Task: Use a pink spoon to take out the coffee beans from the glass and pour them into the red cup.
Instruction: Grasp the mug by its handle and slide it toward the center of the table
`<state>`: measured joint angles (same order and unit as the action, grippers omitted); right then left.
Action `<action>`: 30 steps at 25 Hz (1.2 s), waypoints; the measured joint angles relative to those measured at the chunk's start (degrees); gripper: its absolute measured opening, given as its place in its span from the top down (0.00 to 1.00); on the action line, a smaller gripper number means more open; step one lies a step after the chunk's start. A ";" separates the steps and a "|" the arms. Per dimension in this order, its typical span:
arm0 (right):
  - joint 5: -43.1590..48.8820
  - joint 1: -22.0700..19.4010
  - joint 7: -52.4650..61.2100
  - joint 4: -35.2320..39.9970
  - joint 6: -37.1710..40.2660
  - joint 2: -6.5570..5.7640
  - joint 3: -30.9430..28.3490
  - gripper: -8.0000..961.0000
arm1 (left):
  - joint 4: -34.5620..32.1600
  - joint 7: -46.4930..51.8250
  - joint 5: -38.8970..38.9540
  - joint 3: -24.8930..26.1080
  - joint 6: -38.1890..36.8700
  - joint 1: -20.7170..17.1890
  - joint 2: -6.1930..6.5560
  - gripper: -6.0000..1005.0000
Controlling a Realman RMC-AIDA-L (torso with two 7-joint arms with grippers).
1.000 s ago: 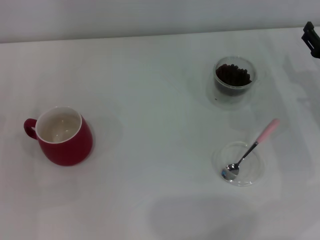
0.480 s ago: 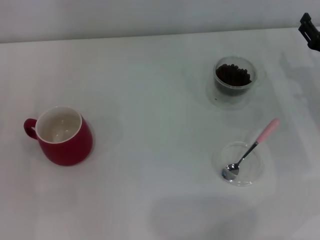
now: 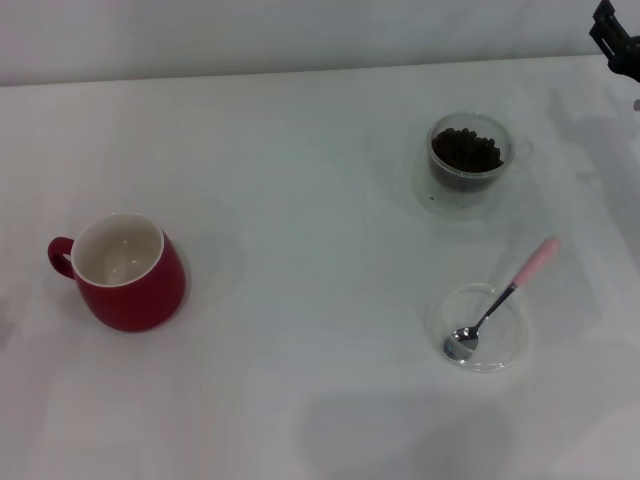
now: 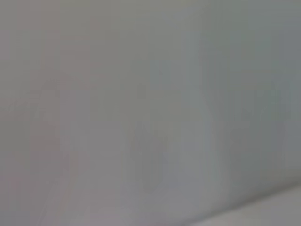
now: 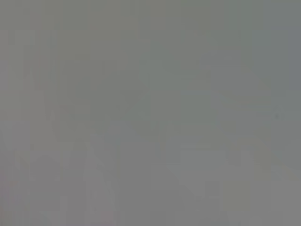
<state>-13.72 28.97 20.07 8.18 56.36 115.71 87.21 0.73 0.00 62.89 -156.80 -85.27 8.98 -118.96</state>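
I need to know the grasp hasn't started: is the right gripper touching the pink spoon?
Apart. The head view shows the right gripper at the far right edge, with bare table between it and the pink-handled metal spoon.

White table [image 3: 300,150] carries red cup [image 3: 130,272], glass [image 3: 468,165] (beans inside), dish [image 3: 487,328].

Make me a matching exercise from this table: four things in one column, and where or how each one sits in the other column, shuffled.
Things:
1. pink spoon
2. coffee beans
3. red cup
4. right gripper

Places or states:
A. heaped inside the glass
B. empty, on the robot's left side of the table
C. bowl resting in the shallow clear dish, handle sticking out over its rim
D. at the far right edge of the head view, touching nothing

Pairs: 1-C, 2-A, 3-B, 4-D
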 joint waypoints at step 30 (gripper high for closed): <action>0.01 -0.37 -0.12 -0.65 -0.19 -0.12 -1.43 0.13 | 4.53 3.49 -12.55 0.00 9.66 9.00 -0.08 0.14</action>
<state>-13.71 28.59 19.94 7.54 56.17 115.59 85.78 5.25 3.49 50.35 -156.80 -75.61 17.98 -119.05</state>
